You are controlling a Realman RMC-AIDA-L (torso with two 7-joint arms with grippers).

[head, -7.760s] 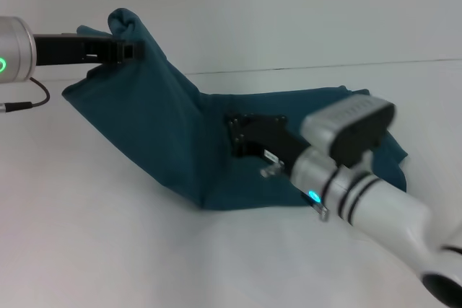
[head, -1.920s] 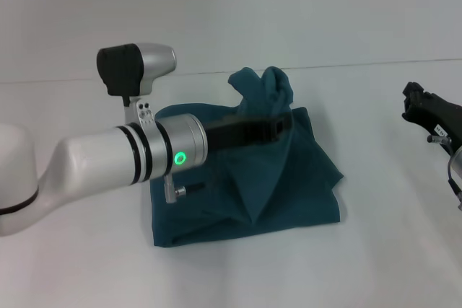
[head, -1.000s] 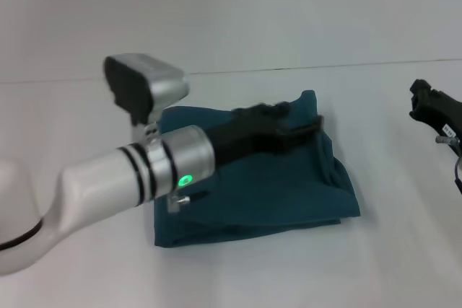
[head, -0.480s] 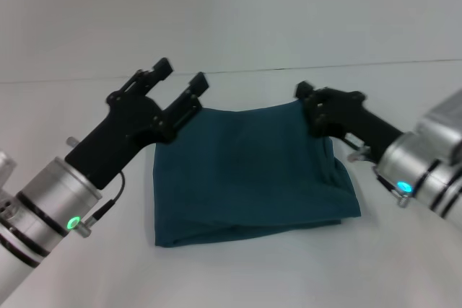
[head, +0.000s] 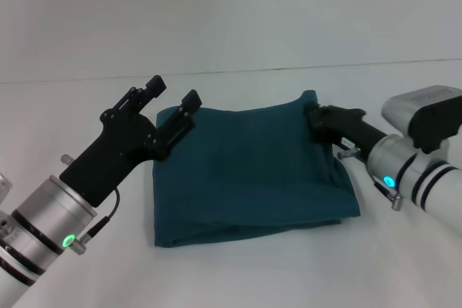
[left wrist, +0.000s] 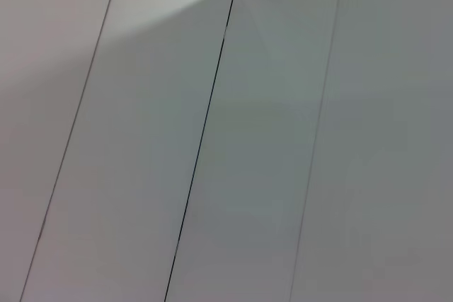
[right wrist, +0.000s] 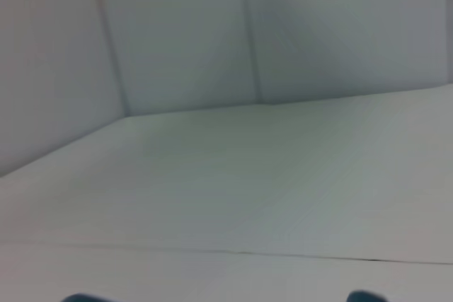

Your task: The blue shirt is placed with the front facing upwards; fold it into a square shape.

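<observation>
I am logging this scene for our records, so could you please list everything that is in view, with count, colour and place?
blue shirt: one, dark teal-blue, folded into a rough square at the middle of the table, plain side up.
table: one, white, under the shirt and both arms.
wall: one, white panels, behind the table.
left pincer: one, black on a silver arm, fingers spread open, raised at the shirt's far left corner.
right pincer: one, black on a silver and white arm, at the shirt's far right corner; it grips the cloth.
</observation>
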